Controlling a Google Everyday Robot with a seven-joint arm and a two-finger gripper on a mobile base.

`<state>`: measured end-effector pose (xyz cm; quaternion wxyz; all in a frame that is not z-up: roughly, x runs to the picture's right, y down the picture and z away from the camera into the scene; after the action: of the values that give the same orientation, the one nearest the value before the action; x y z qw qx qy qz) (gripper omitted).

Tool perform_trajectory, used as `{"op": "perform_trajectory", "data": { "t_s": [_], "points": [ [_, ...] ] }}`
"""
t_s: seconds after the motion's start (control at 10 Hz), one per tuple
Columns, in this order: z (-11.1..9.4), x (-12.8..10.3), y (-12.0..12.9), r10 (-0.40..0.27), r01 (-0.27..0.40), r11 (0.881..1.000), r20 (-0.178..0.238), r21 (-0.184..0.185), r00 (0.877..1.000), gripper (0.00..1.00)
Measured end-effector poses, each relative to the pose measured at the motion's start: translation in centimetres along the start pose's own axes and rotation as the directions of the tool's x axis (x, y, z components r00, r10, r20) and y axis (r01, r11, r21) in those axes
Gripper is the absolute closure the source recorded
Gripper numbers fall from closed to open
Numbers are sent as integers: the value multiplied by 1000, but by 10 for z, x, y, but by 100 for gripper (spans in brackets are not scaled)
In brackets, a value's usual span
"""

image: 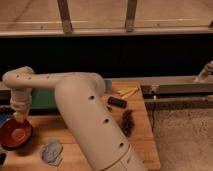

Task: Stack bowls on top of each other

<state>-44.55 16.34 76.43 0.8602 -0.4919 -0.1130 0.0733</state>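
A red-orange bowl [14,135] sits on the wooden table [95,150] at the far left. My gripper [20,116] hangs down at a slant from the wrist just above the bowl's far rim. The thick white arm [85,110] sweeps from the lower middle up and across to the left. A sliver of something blue [2,119] shows at the left edge behind the bowl; I cannot tell what it is. No second bowl shows clearly.
A crumpled grey-blue cloth [51,151] lies in front of the bowl. A green flat object [44,100] lies behind the arm. A black bar [117,102], yellow sticks [128,92] and a brown clump [127,121] lie to the right. A dark wall and metal rail [175,85] stand behind.
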Motion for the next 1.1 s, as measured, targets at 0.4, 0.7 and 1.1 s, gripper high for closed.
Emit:
{"op": "perform_trajectory", "data": {
  "t_s": [0.4, 0.7, 1.1],
  "points": [
    [-1, 1, 1, -8, 8, 1000, -2, -2, 1000, 24],
    [-2, 1, 2, -8, 8, 1000, -4, 0, 1000, 24],
    [-2, 1, 1, -6, 6, 1000, -4, 1, 1000, 24]
  ]
}}
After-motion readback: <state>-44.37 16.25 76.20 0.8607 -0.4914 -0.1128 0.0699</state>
